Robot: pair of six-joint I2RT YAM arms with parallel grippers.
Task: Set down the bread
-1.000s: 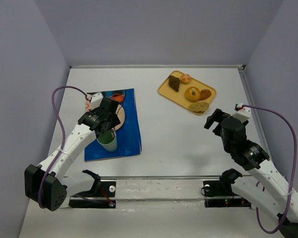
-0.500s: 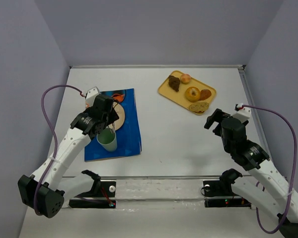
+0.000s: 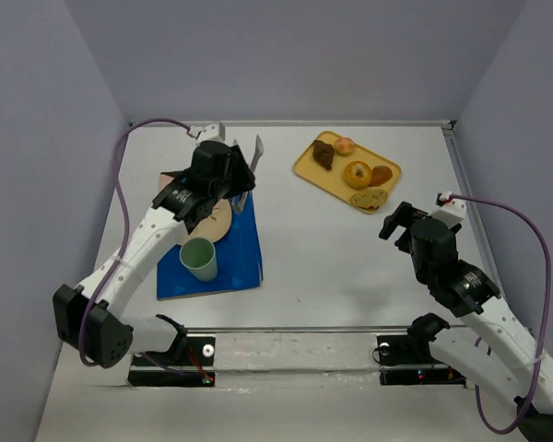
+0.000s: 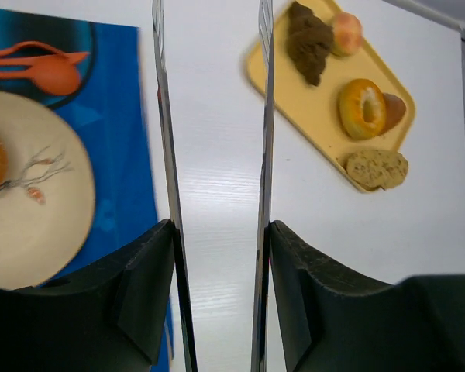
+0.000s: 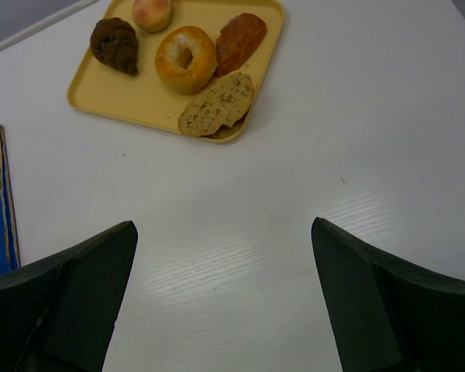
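Note:
Several breads lie on a yellow tray (image 3: 304, 168) at the back right: a dark croissant (image 4: 308, 40), a ring-shaped bun (image 4: 362, 108) and a seeded slice (image 4: 376, 168), the slice (image 5: 217, 105) also in the right wrist view. My left gripper (image 4: 217, 232) is shut on metal tongs (image 4: 263, 116), whose two blades stand apart with nothing between them. They hover over bare table between the blue placemat (image 3: 244, 249) and the tray (image 4: 310, 108). A beige plate (image 4: 39, 194) on the mat carries something orange at its left edge. My right gripper (image 5: 225, 232) is open and empty, near the tray.
A green cup (image 3: 199, 259) stands on the near part of the placemat. An orange spoon (image 4: 46, 74) lies on the mat beyond the plate. Grey walls close in the table on the left, right and back.
My left gripper rose from the green cup with the tongs and swung toward the back and right, over the mat's far edge. The right arm has not moved.

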